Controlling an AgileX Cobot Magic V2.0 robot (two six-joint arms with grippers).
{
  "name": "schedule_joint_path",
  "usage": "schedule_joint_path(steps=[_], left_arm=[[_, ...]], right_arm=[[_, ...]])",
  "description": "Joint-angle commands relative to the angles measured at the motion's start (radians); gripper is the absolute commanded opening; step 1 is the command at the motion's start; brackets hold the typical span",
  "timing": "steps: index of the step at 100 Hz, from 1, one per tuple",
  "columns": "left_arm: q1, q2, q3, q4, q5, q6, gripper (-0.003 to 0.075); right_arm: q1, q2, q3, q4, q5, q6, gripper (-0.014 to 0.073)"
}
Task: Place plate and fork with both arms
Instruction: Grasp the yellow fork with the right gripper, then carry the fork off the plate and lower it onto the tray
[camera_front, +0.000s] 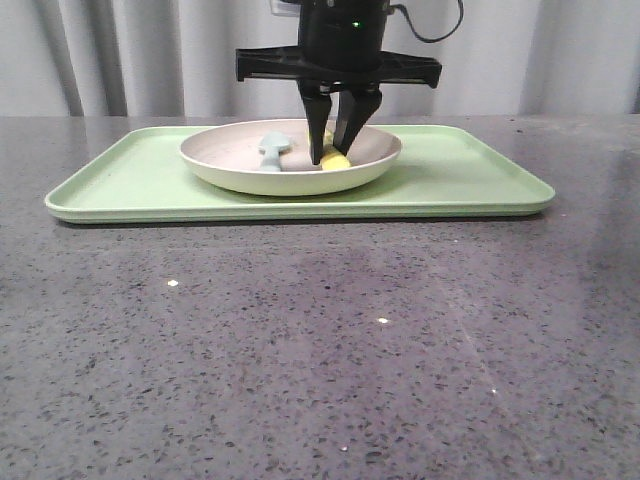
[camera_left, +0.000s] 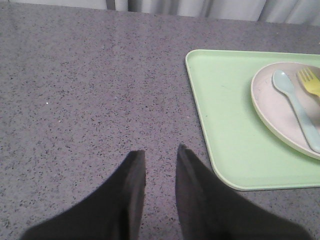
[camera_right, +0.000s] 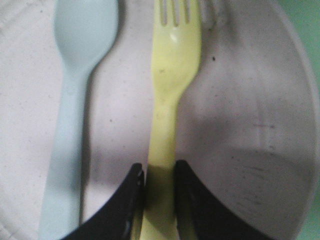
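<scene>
In the plate (camera_front: 290, 160), the right gripper (camera_right: 159, 182) pinches the fork (camera_right: 172, 80); nothing is moved yet. The left gripper (camera_left: 161, 160) waits, fingers narrow, holding nothing.

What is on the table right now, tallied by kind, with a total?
Trays: 1, the flat rectangular light-green tray
Plates: 1, the round pale pinkish-cream plate, sitting on the tray
Forks: 1, the bright yellow plastic fork, in the plate, handle between the right gripper fingers
Spoons: 1, the pale blue-grey spoon, in the plate
Total: 4
</scene>
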Motion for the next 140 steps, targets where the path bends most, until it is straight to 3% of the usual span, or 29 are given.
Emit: schedule_joint_path(steps=[1,39,77,130,140], left_arm=[[0.0,-0.006,-0.029,-0.022,-0.056,-0.009,0.0168],[0.0,-0.006,-0.029,-0.022,-0.05,-0.009,0.0168],[0.0,-0.006,-0.029,-0.022,-0.05,-0.009,0.0168],[0.0,-0.006,-0.029,-0.022,-0.05,-0.009,0.0168],[0.0,-0.006,-0.029,-0.022,-0.05,-0.009,0.0168]], right_arm=[[-0.006,-0.095,-0.029,-0.003,0.007,0.003,0.0043],[-0.105,-0.17,-0.03,-0.035,0.101,0.003,0.0043],[-0.198,-0.19,0.011,-0.082,0.103,-0.005,0.0043],[-0.204,-0.162,0.106,-0.077,0.101,-0.015,0.0046],[-0.204,-0.162,0.106,-0.077,0.101,-0.022,0.0106]])
